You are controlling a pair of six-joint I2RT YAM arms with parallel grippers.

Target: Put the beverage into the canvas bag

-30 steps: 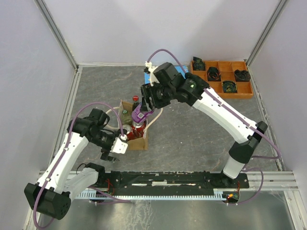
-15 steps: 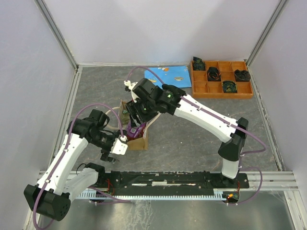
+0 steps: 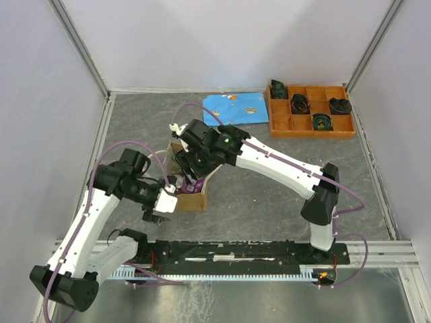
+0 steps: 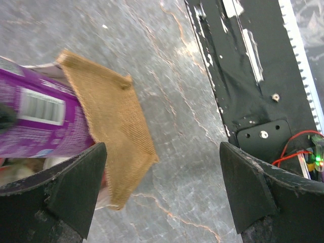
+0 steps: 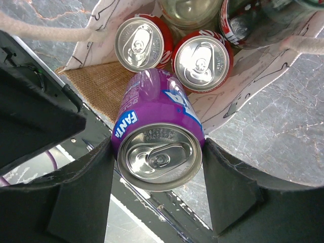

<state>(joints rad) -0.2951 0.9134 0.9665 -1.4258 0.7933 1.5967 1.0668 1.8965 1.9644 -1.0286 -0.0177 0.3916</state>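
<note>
The grey bench (image 3: 269, 182) carries the canvas bag (image 5: 101, 86), standing upright with its mouth open, left of centre. My right hand (image 5: 159, 162) is clenched on a purple can (image 5: 152, 109) at the bag's near rim. Its long axis is upright, tab end up, and "FANTA" reads along its side. Two red cans (image 5: 139, 43) crowd the bag just beyond it. My left hand (image 4: 162, 182) hangs released, just near-left of the bag.

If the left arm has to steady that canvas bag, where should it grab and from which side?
Probably the tan woven wall of the canvas bag, at its top edge, pinched from outside on the left arm's side. That thin flap sits by the open left gripper, while the mouth is crowded with red cans and the purple can in the right gripper.
</note>
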